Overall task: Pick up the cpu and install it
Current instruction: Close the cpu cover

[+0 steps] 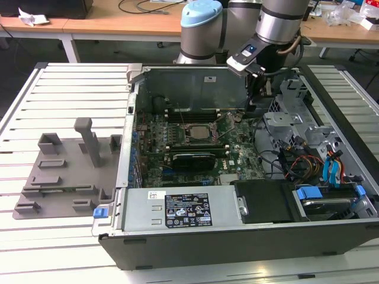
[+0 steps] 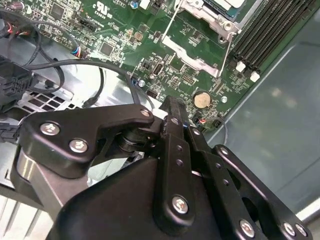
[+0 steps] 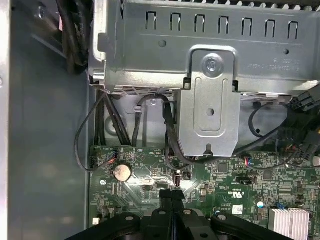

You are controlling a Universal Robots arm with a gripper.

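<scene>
Exterior view, nearest: open computer case (image 1: 237, 248) with power supply (image 1: 177, 208) along its front; grey fixture tray (image 1: 59, 177) sits outside it on the exterior view's left. Mid-case: motherboard (image 1: 237, 157). The cpu (image 1: 198, 131) appears to lie in the socket, silver top up; the second wrist view shows the retention frame (image 2: 192, 45) swung open. Far corner: gripper (image 2: 172, 107), 2 fingers pressed together with nothing between them, tips just above the board near the coin cell (image 2: 201, 100), well apart from the cpu
</scene>
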